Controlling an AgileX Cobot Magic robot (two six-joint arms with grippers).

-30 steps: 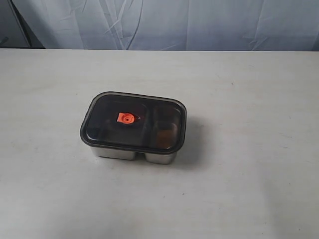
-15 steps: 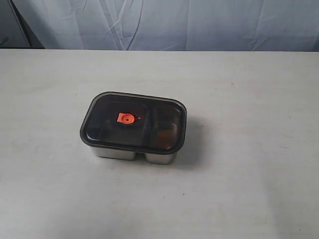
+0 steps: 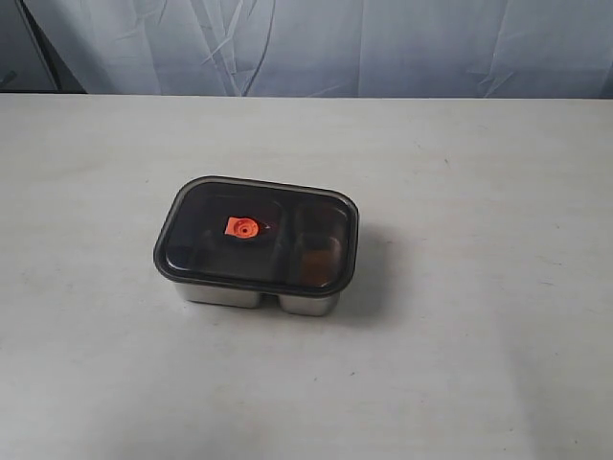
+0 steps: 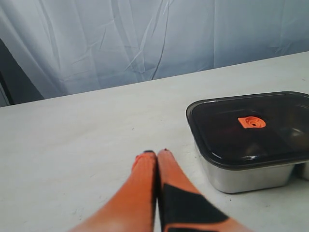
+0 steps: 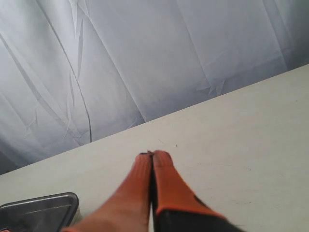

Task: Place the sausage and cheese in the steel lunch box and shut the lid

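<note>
The box sits on the pale table, a little toward 10 o'clock from its middle. The dark lid is seated flat on it all round, and the orange tab shows near the lid's centre. The box's shadow falls at 3 o'clock. Through the smoky lid I cannot make out the sausage or the cheese; only a dull orange-brown smudge shows in the narrow part at the 3 o'clock end. A creased pale curtain hangs behind the table at 12 o'clock. The left gripper is clenched on nothing, well above the table, near the box but apart from it. The right gripper is likewise pressed together and empty, apart from the box.
</note>
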